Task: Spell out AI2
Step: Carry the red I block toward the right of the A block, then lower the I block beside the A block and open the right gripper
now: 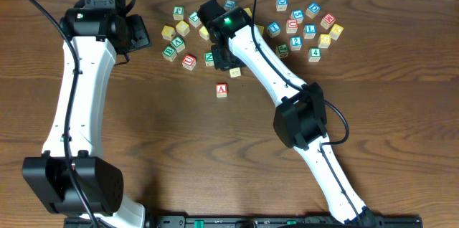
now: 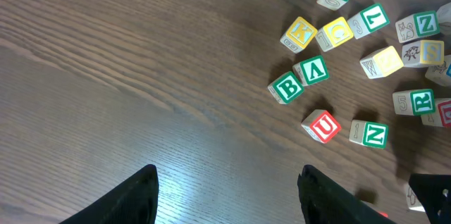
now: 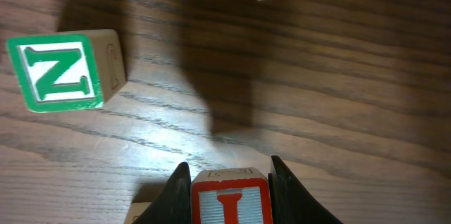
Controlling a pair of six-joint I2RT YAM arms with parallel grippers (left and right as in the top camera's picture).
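Observation:
The cube with the red A lies alone on the table, in front of the cube scatter. My right gripper is shut on the cube with the red I, both fingers pressed to its sides just above the wood. From overhead, that gripper hangs behind the A cube and partly hides the I cube. A cube with a blue 2 rests in the right-hand cluster. My left gripper is open over bare wood at the far left, holding nothing.
A green N cube lies left of the held cube. Green B, V and N cubes, a red U and a yellow K lie to the right of the left gripper. More cubes crowd the far right.

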